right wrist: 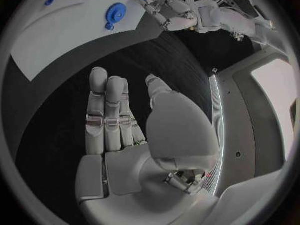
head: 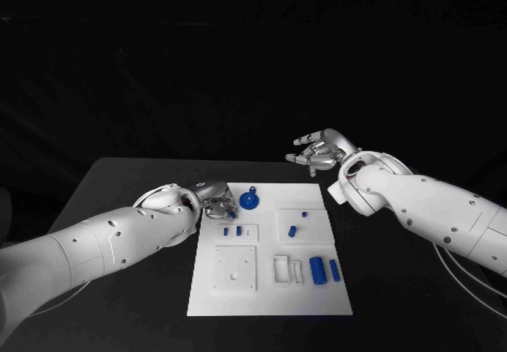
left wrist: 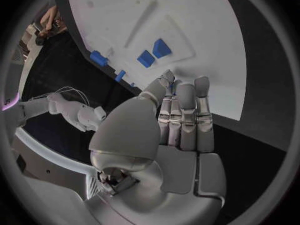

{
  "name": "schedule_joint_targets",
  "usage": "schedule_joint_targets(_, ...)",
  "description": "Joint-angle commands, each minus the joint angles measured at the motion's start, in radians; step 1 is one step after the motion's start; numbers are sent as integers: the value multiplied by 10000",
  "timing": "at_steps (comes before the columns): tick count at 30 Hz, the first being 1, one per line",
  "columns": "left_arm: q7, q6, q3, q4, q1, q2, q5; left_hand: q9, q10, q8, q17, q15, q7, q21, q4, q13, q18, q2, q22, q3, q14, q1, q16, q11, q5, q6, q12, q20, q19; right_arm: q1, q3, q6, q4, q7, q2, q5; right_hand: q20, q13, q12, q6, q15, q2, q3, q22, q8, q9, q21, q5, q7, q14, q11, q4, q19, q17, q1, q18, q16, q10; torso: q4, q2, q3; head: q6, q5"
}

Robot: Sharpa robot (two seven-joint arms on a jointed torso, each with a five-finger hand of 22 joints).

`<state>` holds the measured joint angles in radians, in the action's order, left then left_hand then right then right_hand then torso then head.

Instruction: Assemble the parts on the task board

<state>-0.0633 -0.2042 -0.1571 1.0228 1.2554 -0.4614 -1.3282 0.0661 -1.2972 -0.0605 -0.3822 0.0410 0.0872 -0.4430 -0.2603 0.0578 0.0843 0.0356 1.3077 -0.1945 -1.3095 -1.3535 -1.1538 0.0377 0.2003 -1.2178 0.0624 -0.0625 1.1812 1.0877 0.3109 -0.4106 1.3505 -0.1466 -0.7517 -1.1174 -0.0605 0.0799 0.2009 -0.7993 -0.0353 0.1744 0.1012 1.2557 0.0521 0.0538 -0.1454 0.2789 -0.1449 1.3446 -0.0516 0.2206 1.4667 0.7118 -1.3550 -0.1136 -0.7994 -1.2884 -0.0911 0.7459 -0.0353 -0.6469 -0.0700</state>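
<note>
The white task board (head: 269, 293) (left wrist: 206, 30) (right wrist: 50, 40) lies in the middle of the black table. A round blue part (head: 249, 199) (right wrist: 115, 11) sits near its far left corner. Two small blue pegs (head: 232, 231) stand below it, and two blue cylinders (head: 325, 270) lie at the near right. My left hand (head: 217, 199) (left wrist: 178, 115) (right wrist: 165, 7) hovers at the board's far left edge, beside the round part. A sliver of a small blue part (left wrist: 170, 86) shows pinched between its thumb and a finger. My right hand (head: 317, 152) (right wrist: 115, 115) hangs above the table beyond the board's far right corner, fingers apart and holding nothing.
A white recessed block (head: 234, 268) and a white bracket (head: 285, 268) sit on the board's near half. Two more small blue pieces (head: 297, 226) stand in a raised white square right of centre. Black tabletop (head: 127, 183) surrounds the board.
</note>
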Motion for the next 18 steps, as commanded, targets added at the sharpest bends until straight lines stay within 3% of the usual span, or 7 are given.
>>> schedule_joint_targets(1,66,152,0,-10,-9,33,-5,9,58,-27,-15,12,24,-35,-4,13,50,61,194,45,-34,1,-69,30,14,-15,-37,17,2,-1,6,31,7,79,-1,-19,52,-14,-49,-15,16,-70,22,-12,27,15,28,40,-3,-24,8,-7,306,-18,40,-204,-35,23,5,0,2,5,-9)
schedule_joint_targets(18,27,254,-12,1,-15,146,6,11,64,-29,-13,11,27,-42,1,13,56,71,191,35,-29,-5,-73,32,12,-10,-36,19,0,-1,6,28,0,77,9,-19,52,-14,-49,-15,16,-70,22,-12,27,15,28,40,-3,-24,8,-7,306,-18,40,-204,-35,23,11,6,3,-9,-34)
